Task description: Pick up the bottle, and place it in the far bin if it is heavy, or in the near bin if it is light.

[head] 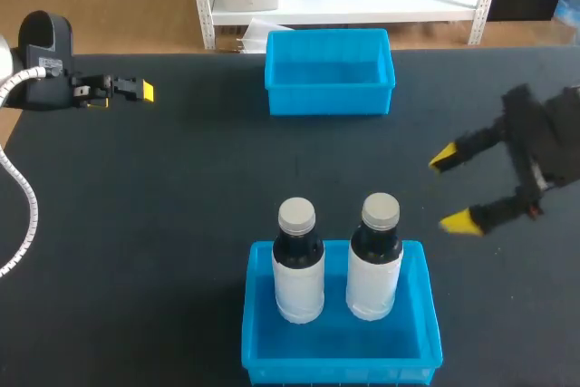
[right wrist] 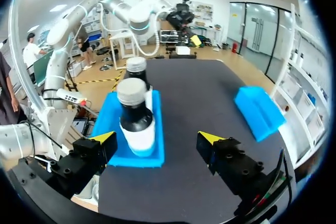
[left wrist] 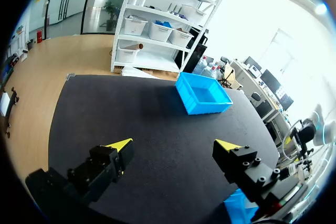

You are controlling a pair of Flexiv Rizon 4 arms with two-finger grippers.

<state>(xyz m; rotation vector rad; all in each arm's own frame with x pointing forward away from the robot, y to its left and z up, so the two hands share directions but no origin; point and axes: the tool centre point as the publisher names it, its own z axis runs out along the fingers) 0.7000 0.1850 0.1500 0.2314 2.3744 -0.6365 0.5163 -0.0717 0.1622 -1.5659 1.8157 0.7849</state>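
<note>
Bottles, two of them, stand upright side by side in the near bin [head: 258, 337]: the left bottle [head: 297, 265] and the right bottle [head: 374, 260]. They look alike. Each has dark contents showing at the shoulder, a white label round the body and a pale grey screw cap. Their bases sit on the bin floor and their caps rise above its blue rim. They are close together, but a gap shows between them.

The right jaws are released, with the yellow tips spread wide. They hang over the desk [head: 181, 197] to the right of the right bottle, near it but touching nothing. In the right wrist view, both bottles stand ahead of these jaws, off toward one finger rather than centred between the two. One bottle is lined up behind the other.

The left jaws are also released, and the left wrist view shows their tips wide apart. They sit by the desk's far left edge, well apart from the bottles. The far bin [head: 329, 97] lies ahead of them.

The desk is covered with a plain black mat. The far bin is the same bright blue as the near one and sits at the desk's far edge, in line with the near bin.
</note>
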